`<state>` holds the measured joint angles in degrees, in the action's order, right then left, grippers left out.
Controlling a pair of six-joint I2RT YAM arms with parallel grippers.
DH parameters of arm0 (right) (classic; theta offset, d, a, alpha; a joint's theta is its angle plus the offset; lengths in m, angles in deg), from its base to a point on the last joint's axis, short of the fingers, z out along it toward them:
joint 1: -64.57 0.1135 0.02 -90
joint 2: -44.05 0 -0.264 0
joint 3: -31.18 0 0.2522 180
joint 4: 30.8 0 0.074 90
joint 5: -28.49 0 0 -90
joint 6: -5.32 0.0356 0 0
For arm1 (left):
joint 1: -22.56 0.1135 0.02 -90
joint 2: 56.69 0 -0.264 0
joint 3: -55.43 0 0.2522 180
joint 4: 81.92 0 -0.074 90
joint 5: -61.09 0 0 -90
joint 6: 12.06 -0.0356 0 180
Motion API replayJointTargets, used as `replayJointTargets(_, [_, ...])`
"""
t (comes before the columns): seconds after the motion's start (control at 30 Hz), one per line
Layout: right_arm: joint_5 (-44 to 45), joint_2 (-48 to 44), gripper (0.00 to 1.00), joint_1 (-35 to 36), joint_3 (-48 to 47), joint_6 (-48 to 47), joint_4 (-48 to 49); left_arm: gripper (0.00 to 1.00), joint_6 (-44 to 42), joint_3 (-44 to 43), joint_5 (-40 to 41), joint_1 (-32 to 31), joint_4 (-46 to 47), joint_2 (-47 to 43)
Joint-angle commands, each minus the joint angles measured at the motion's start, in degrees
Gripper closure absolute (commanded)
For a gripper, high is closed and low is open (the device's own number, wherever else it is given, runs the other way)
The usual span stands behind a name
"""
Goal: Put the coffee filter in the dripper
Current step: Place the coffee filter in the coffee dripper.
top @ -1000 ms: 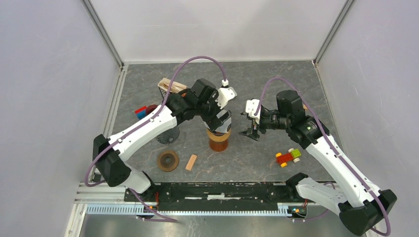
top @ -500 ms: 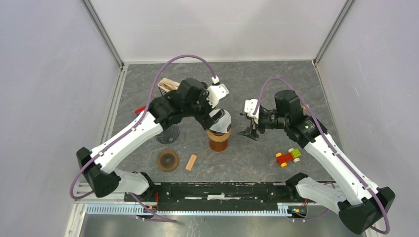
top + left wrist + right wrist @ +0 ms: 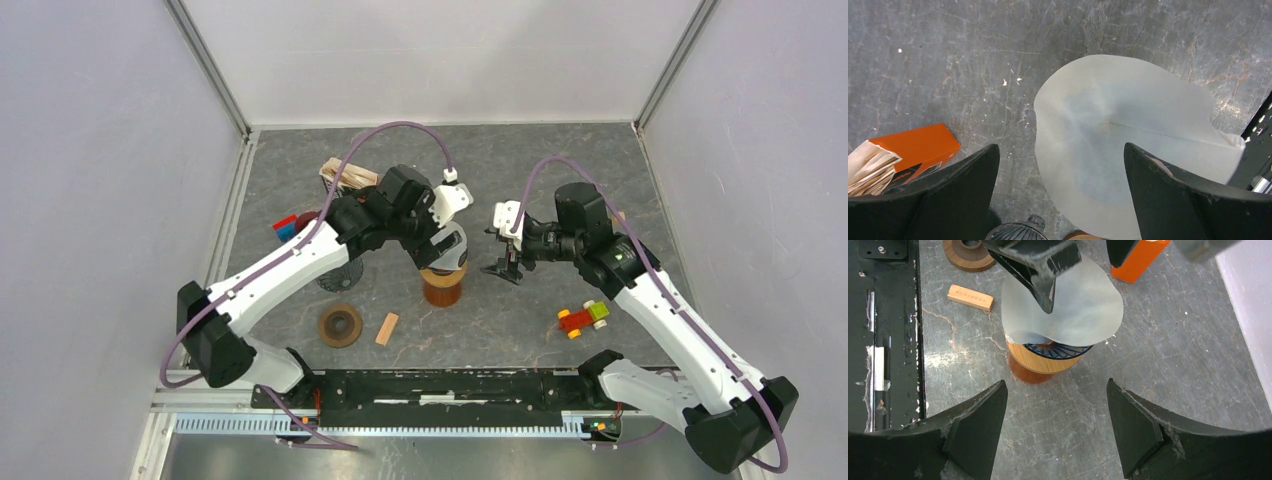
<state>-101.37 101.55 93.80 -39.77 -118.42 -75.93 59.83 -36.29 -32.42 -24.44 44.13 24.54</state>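
**View from above.** A grey table (image 3: 560,180) with a marbled, stone-like surface sits between plain white walls. The left hand (image 3: 447,250) hangs directly over the dripper (image 3: 442,290), a small round brown stand near the middle of the table. The right hand (image 3: 503,265) is just beside the dripper on its right, its fingers apart and holding nothing. A toy car (image 3: 583,318) made of red, yellow and green blocks lies near the right arm. A small wooden block (image 3: 387,328) and a dark, flat wooden ring (image 3: 341,325) lie in front of the dripper.

**Left wrist view.** Looking straight down, the two matt black fingers (image 3: 948,195) stand wide open. Between and below them lies the coffee filter (image 3: 1128,145), a thin, off-white paper disc. It has a soft, wavy edge and a faint crease running from its centre. Neither finger grips it. An orange box (image 3: 918,150) lies on the table to the left, with more folded paper showing at its end.

**Right wrist view.** The filter rests on top of the dripper, draped over the rim like a loose cap rather than pressed down into the cone. Below the paper are thin black wire ribs, then a smooth, light wooden collar, then a darker reddish-brown base. One finger of the left hand points down over the paper. Whether it touches the paper cannot be told. The right hand's own dark, scuffed fingers frame the bottom of the view, spread apart and empty.
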Motion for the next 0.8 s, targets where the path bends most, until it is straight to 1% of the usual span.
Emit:
replayJointTargets(0.0, [0.21,-1.06,0.21,-0.06,0.98,-0.27,1.69,0.00,-2.72,-0.62,-2.19,-0.19,0.90,1.60])
replayJointTargets(0.13, [-0.29,-0.50,0.21,-0.05,1.25,-0.39,1.59,0.00,-2.83,-0.99,-3.25,-0.19,-1.28,3.28])
replayJointTargets(0.47, [-0.93,-0.38,0.21,-0.06,1.29,-0.18,1.84,0.00,-2.92,-1.23,-3.35,-0.19,-1.55,6.94])
replayJointTargets(0.77, [-0.36,-0.80,0.21,-0.05,1.67,-0.13,1.83,0.00,-3.64,-4.00,-1.82,-0.19,-2.34,6.85])
